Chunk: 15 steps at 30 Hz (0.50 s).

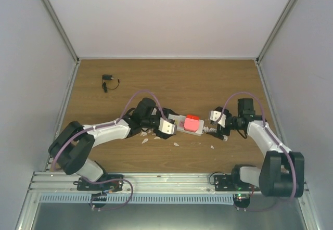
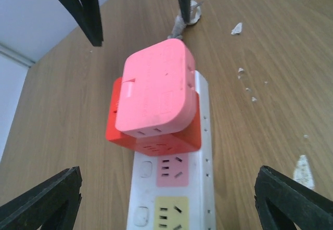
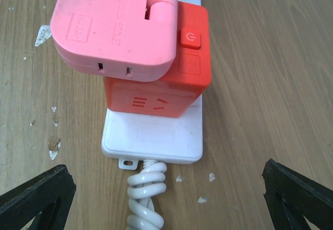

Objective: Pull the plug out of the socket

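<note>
- The socket [image 3: 151,136] lies flat on the table [image 1: 208,84], a little near of the middle. Its length runs left to right and its coiled cord [image 3: 147,193] comes out of the right end.
- The plug [image 1: 192,122] is seated in the strip close to that cord end. It is a pink block stacked on a red cube, and the pink part overhangs the red one, so the pair looks loosely stacked.
- Your left gripper [image 1: 166,127] hovers over the strip's left end with its fingers spread wide. They are open above the white body without touching it. That placement looks meant for pinning the strip down.
- Your right gripper [image 1: 215,116] faces it from the cord end, with its fingers also wide apart and nothing between them. It lines up with the plug, so it is the likely puller.
- Nothing is gripped yet, so the pull has not begun.
- Unless the strip is held, it will probably lift along with the plug.
- Take the red cube rather than the pink top, or only the top may come away.
- White flakes [image 1: 144,140] litter the wood near the strip, and a small black object [image 1: 108,80] lies well apart at the far left.
</note>
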### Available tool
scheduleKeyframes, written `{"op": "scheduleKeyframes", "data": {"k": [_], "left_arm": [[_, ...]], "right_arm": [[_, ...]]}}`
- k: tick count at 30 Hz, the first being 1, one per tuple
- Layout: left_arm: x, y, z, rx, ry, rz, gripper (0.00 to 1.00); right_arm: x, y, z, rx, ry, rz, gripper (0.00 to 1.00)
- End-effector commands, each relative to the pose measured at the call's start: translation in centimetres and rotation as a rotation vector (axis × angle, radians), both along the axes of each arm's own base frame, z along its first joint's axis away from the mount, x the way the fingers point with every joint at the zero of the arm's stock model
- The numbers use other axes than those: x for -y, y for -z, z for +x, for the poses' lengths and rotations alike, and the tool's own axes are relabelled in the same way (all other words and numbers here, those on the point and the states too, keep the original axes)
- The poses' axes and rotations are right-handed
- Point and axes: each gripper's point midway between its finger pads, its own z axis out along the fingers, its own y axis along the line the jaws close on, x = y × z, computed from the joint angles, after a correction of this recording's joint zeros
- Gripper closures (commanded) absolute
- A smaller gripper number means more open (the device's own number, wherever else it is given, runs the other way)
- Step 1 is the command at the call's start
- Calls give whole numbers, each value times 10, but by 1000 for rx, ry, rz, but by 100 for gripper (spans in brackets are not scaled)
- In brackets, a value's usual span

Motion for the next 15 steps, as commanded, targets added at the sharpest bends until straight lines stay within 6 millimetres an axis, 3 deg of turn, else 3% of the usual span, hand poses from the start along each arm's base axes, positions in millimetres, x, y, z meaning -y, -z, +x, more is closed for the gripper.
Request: {"op": "scheduleKeyframes", "data": {"k": [1, 9, 15], "left_arm": [[16, -36, 24, 144, -26, -90, 10], [-1, -40, 19, 140, -61, -53, 13], [-16, -43, 17, 138, -126, -14, 15]], "right_arm": [[-13, -3, 15, 69, -103, 8, 1], [-42, 7, 20, -58, -220, 28, 13], [-57, 15, 7, -94, -306, 47, 31]]}}
